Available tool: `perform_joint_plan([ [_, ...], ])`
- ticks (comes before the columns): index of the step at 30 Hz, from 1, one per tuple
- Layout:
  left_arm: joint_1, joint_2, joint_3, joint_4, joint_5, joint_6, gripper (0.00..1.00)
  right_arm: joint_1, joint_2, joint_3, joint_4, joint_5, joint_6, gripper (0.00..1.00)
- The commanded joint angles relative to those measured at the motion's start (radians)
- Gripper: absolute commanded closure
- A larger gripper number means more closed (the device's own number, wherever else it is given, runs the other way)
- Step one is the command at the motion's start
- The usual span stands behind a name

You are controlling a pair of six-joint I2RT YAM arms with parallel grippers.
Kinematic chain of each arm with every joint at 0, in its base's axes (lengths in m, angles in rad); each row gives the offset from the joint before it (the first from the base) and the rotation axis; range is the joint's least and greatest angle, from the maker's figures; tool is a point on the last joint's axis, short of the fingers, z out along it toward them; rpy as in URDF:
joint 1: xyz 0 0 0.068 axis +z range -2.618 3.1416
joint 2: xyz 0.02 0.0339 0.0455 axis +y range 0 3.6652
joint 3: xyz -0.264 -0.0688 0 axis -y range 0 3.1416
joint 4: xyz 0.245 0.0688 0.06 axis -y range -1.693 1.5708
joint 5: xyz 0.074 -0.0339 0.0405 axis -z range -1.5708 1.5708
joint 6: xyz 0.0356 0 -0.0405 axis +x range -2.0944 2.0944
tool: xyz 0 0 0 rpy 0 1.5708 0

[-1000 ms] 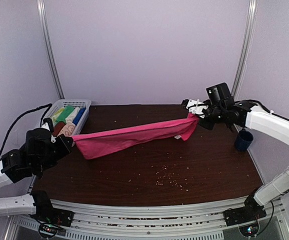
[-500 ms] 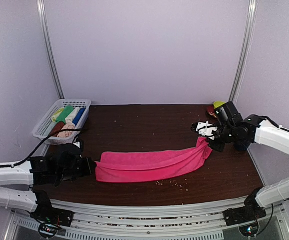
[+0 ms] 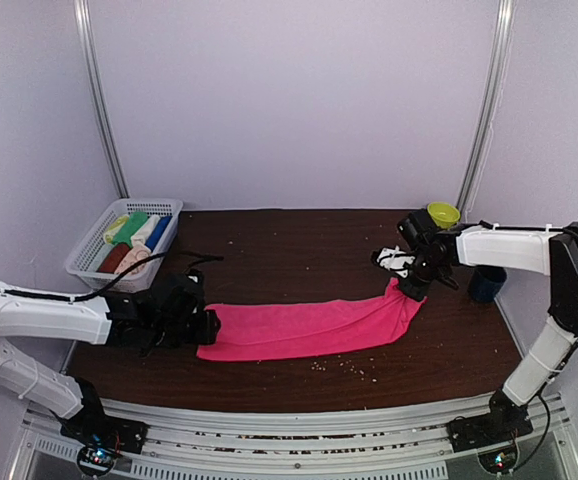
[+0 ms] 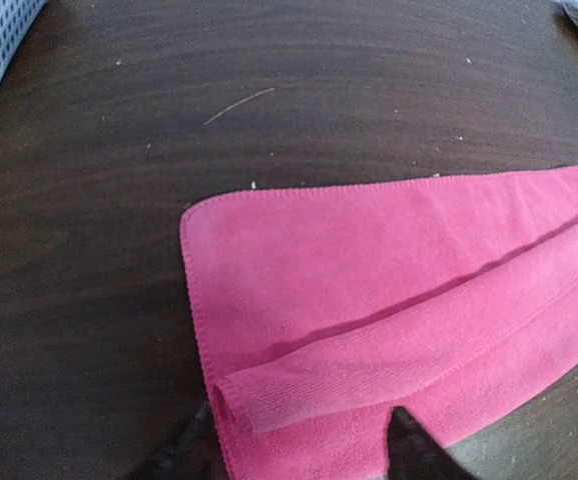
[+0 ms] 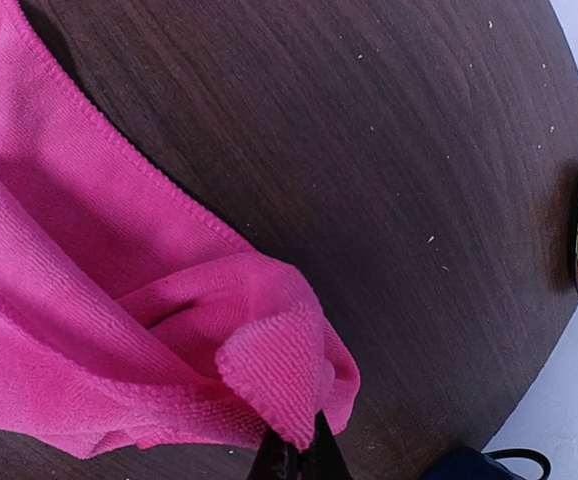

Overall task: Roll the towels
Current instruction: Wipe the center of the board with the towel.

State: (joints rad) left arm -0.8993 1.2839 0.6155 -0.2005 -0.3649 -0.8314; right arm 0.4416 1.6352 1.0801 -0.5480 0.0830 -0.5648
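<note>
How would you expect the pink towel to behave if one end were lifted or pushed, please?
Probably floppy: the pink towel sags and bunches where the right gripper pinches its corner. Likely light, since that small pinch holds the corner up. Pushed, it would probably wrinkle rather than slide, as its loose fold by the left gripper suggests.

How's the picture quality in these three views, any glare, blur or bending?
Top view: soft even light, sharp, frame rails bow slightly. Left wrist view: pale sheen on the table, pink towel crisp, left jaws at the bottom edge dark and blurred. Right wrist view: towel weave sharp, shadow beside it at top left.
</note>
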Motion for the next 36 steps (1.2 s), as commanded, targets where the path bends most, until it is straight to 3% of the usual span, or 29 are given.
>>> perform_joint_plan([
  [1, 0.0, -0.041, 0.087, -0.02, -0.01, 0.225, 0.28, -0.014, 0.035, 0.056, 0.008, 0.032, 0.03, 1.0],
  [4, 0.0, -0.045, 0.157, -0.055, 0.032, 0.444, 0.06, -0.017, 0.06, 0.076, -0.004, 0.026, 0.035, 1.0],
  [6, 0.0, -0.023, 0.214, -0.132, 0.023, 0.554, 0.02, -0.017, 0.076, 0.094, -0.016, 0.017, 0.035, 1.0],
  [9, -0.001, -0.011, 0.209, -0.129, 0.015, 0.716, 0.02, -0.034, 0.126, 0.153, -0.054, -0.031, 0.038, 1.0],
  [14, -0.002, 0.012, 0.158, -0.014, -0.017, 0.859, 0.02, -0.069, 0.279, 0.323, -0.138, -0.03, 0.06, 1.0],
  [20, -0.044, 0.158, 0.22, -0.006, -0.085, 0.956, 0.17, -0.112, 0.447, 0.47, -0.196, -0.013, 0.077, 1.0],
  [27, -0.127, 0.248, 0.283, -0.107, -0.247, 1.055, 0.26, -0.118, 0.468, 0.465, -0.189, -0.04, 0.077, 1.0],
  [36, -0.197, 0.11, 0.234, -0.244, -0.364, 1.065, 0.18, -0.118, 0.434, 0.423, -0.181, -0.102, 0.068, 1.0],
])
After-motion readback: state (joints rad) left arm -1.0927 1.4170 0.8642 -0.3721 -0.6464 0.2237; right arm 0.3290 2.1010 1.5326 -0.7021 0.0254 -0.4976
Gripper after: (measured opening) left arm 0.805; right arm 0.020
